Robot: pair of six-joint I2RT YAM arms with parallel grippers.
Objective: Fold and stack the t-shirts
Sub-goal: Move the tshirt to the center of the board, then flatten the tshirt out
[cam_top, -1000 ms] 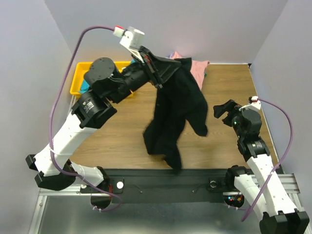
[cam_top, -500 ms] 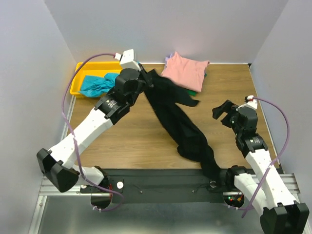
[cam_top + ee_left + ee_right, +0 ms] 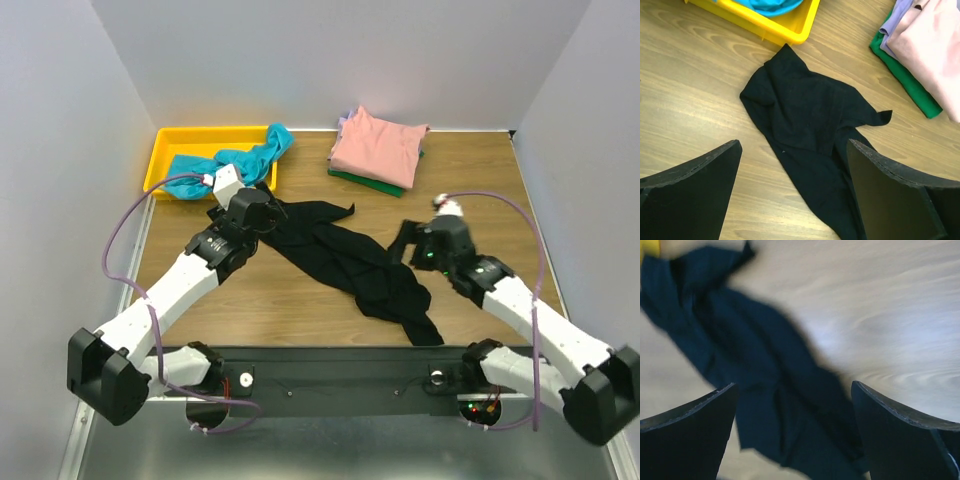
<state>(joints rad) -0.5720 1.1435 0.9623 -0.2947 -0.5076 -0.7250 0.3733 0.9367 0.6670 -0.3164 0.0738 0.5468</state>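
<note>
Top external view: black shirt (image 3: 350,265) is lying crumpled on the desk (image 3: 270,295) between left tool (image 3: 792,145) and right tool (image 3: 792,385), both spread; folded stack (image 3: 380,145) is sitting at one o'clock, teal shirt (image 3: 240,160) waiting at eleven.

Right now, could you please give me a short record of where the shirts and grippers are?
black t-shirt: crumpled on table, unheld
teal t-shirt: partly in yellow bin, draped over its rim
folded stack: salmon-pink t-shirt on top, lavender t-shirt and green t-shirt beneath
left gripper: open, over black t-shirt
right gripper: open, over black t-shirt
</note>
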